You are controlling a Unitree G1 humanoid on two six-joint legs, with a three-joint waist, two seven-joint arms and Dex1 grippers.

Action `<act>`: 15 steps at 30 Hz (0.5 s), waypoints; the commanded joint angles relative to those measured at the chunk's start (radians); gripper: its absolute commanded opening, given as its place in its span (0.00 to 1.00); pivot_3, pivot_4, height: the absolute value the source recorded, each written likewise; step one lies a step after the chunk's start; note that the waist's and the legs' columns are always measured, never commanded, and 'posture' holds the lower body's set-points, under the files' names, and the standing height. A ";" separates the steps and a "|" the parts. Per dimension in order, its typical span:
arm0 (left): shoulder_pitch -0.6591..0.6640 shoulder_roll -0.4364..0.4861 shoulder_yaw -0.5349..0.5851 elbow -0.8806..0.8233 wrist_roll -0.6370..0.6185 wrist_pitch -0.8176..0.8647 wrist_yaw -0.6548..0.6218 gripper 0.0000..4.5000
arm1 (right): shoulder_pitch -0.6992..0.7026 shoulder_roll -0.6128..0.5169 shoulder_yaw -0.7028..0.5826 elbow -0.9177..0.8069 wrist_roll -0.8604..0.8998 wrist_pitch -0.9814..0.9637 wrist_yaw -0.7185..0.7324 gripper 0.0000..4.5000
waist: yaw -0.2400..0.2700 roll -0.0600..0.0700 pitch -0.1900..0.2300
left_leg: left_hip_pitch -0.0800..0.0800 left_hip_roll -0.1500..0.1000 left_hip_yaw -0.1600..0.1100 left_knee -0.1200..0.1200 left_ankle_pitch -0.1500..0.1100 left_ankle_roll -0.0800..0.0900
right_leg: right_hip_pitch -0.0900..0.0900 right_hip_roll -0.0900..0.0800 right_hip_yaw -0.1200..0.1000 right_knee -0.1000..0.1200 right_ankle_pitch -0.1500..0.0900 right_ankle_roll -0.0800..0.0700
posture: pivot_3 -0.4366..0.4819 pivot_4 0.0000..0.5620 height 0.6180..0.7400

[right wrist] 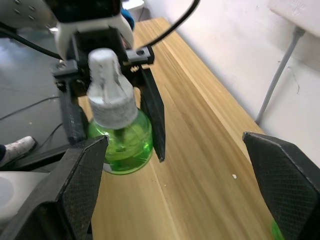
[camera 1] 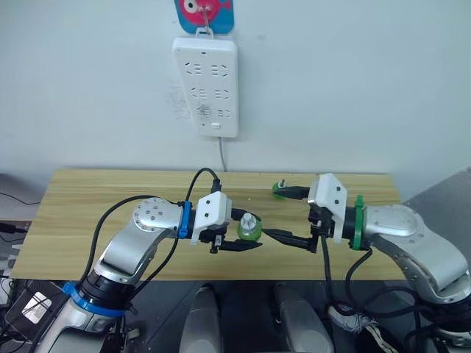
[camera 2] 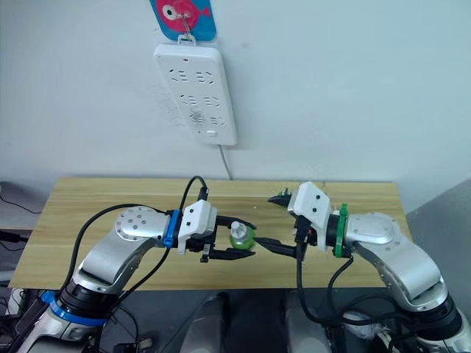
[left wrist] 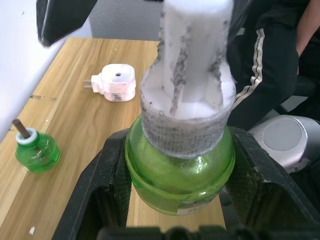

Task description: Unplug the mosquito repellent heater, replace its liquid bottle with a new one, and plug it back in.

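Note:
My left gripper (camera 1: 250, 232) is shut on a green liquid bottle (camera 1: 249, 228) with a white cap (left wrist: 187, 75), holding it above the table's front edge. To its right, my right gripper (camera 1: 276, 213) is open, fingers spread wide (right wrist: 75, 195) and facing the held bottle (right wrist: 119, 137) without touching it. The mosquito repellent heater (left wrist: 116, 82), white with two prongs, lies unplugged on the wooden table (camera 1: 88, 213). A second green bottle (left wrist: 36, 150) with a brown wick stands on the table, close to the right gripper's upper finger (camera 1: 280, 189).
A white power strip (camera 1: 206, 84) hangs on the wall above the table's middle, its cord dropping behind the table. A person's leg in dark striped trousers (left wrist: 260, 65) is beyond the table's front edge.

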 commanded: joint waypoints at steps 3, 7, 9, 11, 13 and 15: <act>0.003 -0.001 0.001 -0.021 -0.006 -0.028 -0.003 0.50 | -0.011 0.108 0.106 -0.073 -0.012 0.023 -0.096 1.00 | -0.002 0.000 -0.001 | 0.000 0.000 0.000 0.000 0.000 0.000 | 0.000 0.000 0.000 0.000 0.000 0.000 | 0.44 0.45 0.96; 0.001 -0.004 -0.003 -0.025 -0.006 -0.026 -0.001 0.50 | -0.032 0.159 0.147 -0.034 -0.073 0.009 -0.152 1.00 | -0.002 0.000 -0.001 | 0.000 -0.001 0.000 0.000 0.000 0.000 | 0.000 0.000 0.000 0.000 0.000 0.000 | 0.44 0.45 0.96; 0.004 -0.004 -0.004 -0.031 -0.006 -0.025 0.000 0.50 | -0.034 0.152 0.132 -0.023 -0.078 0.013 -0.154 1.00 | 0.000 0.000 -0.001 | 0.000 -0.001 0.000 0.000 0.000 0.000 | 0.000 -0.001 0.000 0.000 0.000 0.000 | 0.44 0.45 0.96; 0.006 -0.001 -0.002 -0.033 -0.007 -0.025 0.000 0.50 | -0.029 0.125 0.100 -0.019 -0.068 0.016 -0.136 1.00 | 0.002 0.000 -0.002 | 0.000 -0.001 0.000 0.000 0.000 0.000 | 0.000 -0.001 0.000 0.000 0.000 0.000 | 0.44 0.45 0.96; 0.008 0.002 0.000 -0.033 -0.007 -0.025 -0.001 0.50 | -0.018 0.085 0.055 -0.018 -0.045 0.021 -0.106 1.00 | 0.003 0.000 -0.002 | 0.000 -0.001 0.000 0.000 0.000 0.000 | 0.000 -0.001 0.000 0.000 0.000 0.000 | 0.44 0.45 0.96; 0.009 0.002 -0.001 -0.035 -0.006 -0.024 0.000 0.50 | -0.004 0.041 0.021 -0.020 -0.022 0.020 -0.070 1.00 | 0.003 0.000 -0.002 | 0.000 0.000 0.000 0.000 0.000 0.000 | 0.000 -0.001 0.000 0.000 0.000 0.000 | 0.44 0.45 0.96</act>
